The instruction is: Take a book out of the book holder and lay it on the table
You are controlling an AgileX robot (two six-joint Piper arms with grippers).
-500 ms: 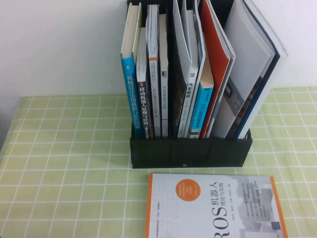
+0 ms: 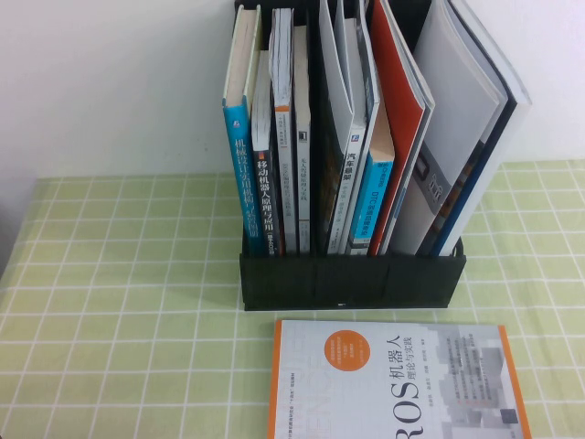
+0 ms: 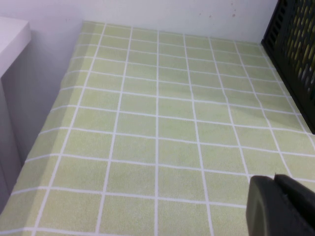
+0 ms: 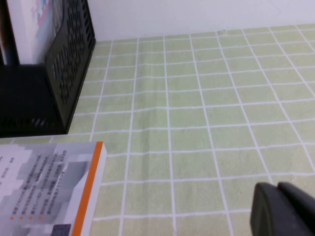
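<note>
The black slatted book holder [image 2: 352,279] stands at the middle back of the green checked table [image 2: 119,302], full of upright books. In its rightmost compartment a large thin magazine with a dark blue face [image 2: 496,151] leans behind a grey-white magazine [image 2: 457,110]; its lettering is hidden. Neither gripper shows in the high view. My left gripper [image 3: 274,176] is shut and empty, low over bare cloth left of the holder [image 3: 295,49]. My right gripper [image 4: 277,184] is shut and empty over the cloth right of the holder [image 4: 64,64].
A white orange-edged "ROS" book [image 2: 393,384] lies flat on the table just in front of the holder, and also shows in the right wrist view [image 4: 44,187]. A white wall runs behind the table. A white ledge [image 3: 12,34] borders the table's left edge.
</note>
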